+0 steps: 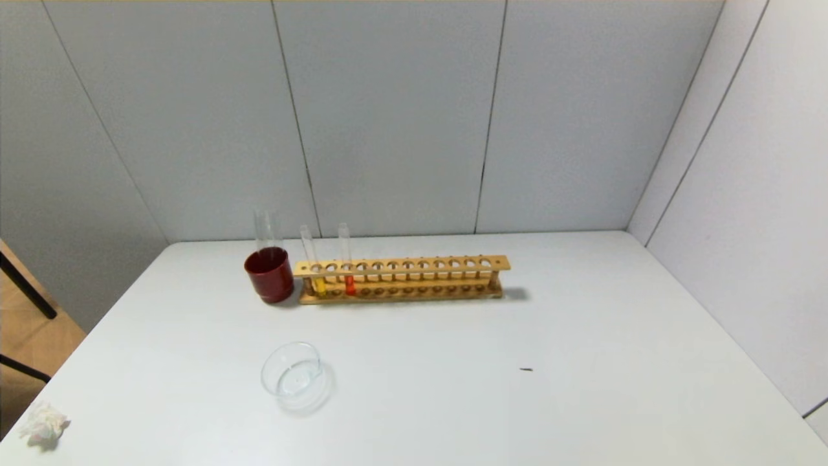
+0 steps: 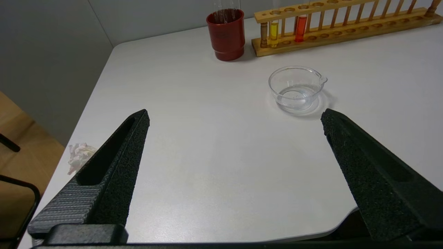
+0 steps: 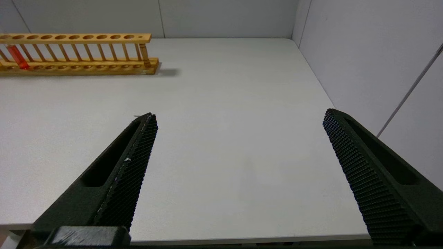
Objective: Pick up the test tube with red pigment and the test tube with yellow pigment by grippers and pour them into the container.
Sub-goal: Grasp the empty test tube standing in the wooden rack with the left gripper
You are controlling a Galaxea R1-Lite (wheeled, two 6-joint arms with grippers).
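Currently we see both tubes standing in the wooden rack (image 1: 401, 279) at the far side of the white table (image 1: 582, 362). The yellow tube (image 1: 311, 259) sits in a hole near the rack's left end and leans a little; the red tube (image 1: 345, 257) stands upright a couple of holes to its right, apart from it. A dark red cup (image 1: 269, 274) stands just beside the rack's left end, with several clear tubes (image 1: 266, 230) rising out of it.

The glass dish (image 1: 292, 375) sits alone on the table, nearer to us than the cup and well apart from the rack. It has a small spout on its rim and looks clear inside. A crumpled tissue (image 1: 43, 424) lies at the near left corner of the table.

Our left gripper (image 2: 235, 116) hovers over the near left part of the table, jaws spread wide, holding nothing; the dish lies ahead of it. Our right gripper (image 3: 240, 116) hovers over the near right part, jaws also spread wide and empty, with the rack's right end far ahead
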